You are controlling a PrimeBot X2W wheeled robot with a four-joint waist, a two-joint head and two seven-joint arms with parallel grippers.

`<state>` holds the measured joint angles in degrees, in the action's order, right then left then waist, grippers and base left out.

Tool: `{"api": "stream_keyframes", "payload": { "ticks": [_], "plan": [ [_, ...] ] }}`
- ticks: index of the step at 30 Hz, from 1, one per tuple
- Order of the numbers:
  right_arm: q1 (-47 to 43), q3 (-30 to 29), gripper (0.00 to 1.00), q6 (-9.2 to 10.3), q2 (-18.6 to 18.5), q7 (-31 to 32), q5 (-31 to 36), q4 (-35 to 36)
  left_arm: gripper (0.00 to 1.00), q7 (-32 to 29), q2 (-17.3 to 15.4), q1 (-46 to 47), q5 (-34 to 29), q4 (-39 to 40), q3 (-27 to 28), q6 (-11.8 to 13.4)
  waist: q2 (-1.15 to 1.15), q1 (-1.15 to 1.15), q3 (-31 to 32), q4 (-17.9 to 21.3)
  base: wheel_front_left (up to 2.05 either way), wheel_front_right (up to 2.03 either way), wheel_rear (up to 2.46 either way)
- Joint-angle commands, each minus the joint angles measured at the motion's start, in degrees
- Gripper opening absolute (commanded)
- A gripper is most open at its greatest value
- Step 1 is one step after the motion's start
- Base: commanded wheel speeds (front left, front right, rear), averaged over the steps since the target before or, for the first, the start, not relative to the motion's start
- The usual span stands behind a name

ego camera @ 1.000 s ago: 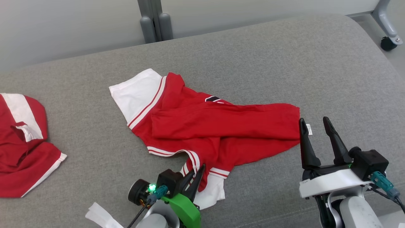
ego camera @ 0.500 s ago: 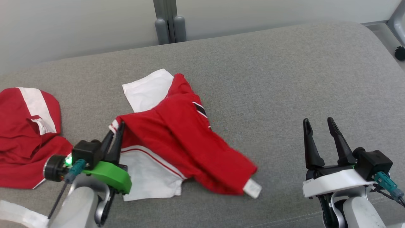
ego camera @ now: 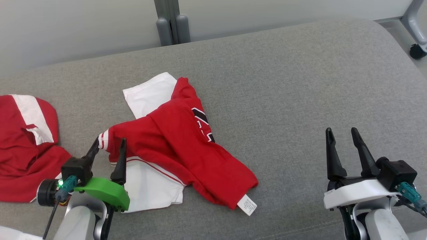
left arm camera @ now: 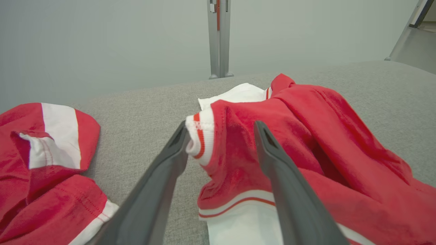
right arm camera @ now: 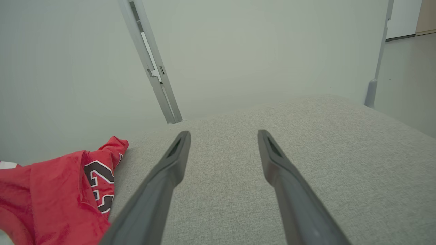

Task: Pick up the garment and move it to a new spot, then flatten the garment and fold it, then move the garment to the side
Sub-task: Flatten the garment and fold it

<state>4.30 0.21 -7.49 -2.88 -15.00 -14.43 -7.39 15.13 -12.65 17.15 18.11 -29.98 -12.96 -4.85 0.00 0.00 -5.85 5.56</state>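
The garment (ego camera: 173, 140) is a red jersey with white sleeves and striped trim, lying crumpled on the grey cushion (ego camera: 283, 83); a white label sticks out at its lower right corner. My left gripper (ego camera: 110, 145) stands open at the garment's left end, and the striped cuff (left arm camera: 199, 139) lies loose between its fingers. The right gripper (ego camera: 342, 133) is open over bare cushion, well to the right of the garment (right arm camera: 68, 190). Black and white numerals show on the red cloth.
A second red and white garment (ego camera: 23, 146) lies bunched at the cushion's left edge, close to my left arm. A grey post (ego camera: 170, 23) stands behind the cushion, and a caster wheel (ego camera: 417, 50) is at the far right. Bare cushion stretches to the right.
My left gripper dragged the garment's lower edge leftward and over itself, then opened and let go of the cuff. The garment now lies folded toward the left. The right gripper has stayed open.
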Motion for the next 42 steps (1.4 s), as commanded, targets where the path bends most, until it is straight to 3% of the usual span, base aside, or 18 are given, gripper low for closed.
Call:
{"api": "stream_keyframes", "payload": {
  "ticks": [1, 16, 27, 42],
  "plan": [
    [-0.5, -0.2, 1.0, 0.01, 0.0, -0.3, 0.2, -0.2, 1.0, 0.0, 0.4, -1.4, -0.2, 0.7, 1.0, -0.1, 0.0, 0.0, 0.9, -0.8, 0.0, 0.0, 0.0],
    [-3.0, 1.0, 1.0, 0.01, -1.1, -0.2, 0.2, -1.7, 1.0, 0.0, 4.0, -12.9, -4.2, 12.0, 10.5, 0.1, 0.0, 0.0, 5.5, -6.0, 0.0, 0.0, 0.0],
    [-2.9, 3.9, 1.0, 0.01, -2.4, -0.2, 0.0, -6.1, 1.0, 0.0, 7.2, -17.7, -7.5, 18.4, 14.4, -0.7, 0.0, 0.0, 6.4, -8.4, 0.0, 0.0, 0.0],
    [5.0, 15.8, 1.0, 0.01, -4.2, 0.7, 0.1, -24.9, 1.0, 0.0, 8.9, -18.1, -9.7, 18.9, 14.5, -2.0, 0.0, 0.0, 6.4, -11.7, 0.0, 0.0, 0.0]
  ]
}}
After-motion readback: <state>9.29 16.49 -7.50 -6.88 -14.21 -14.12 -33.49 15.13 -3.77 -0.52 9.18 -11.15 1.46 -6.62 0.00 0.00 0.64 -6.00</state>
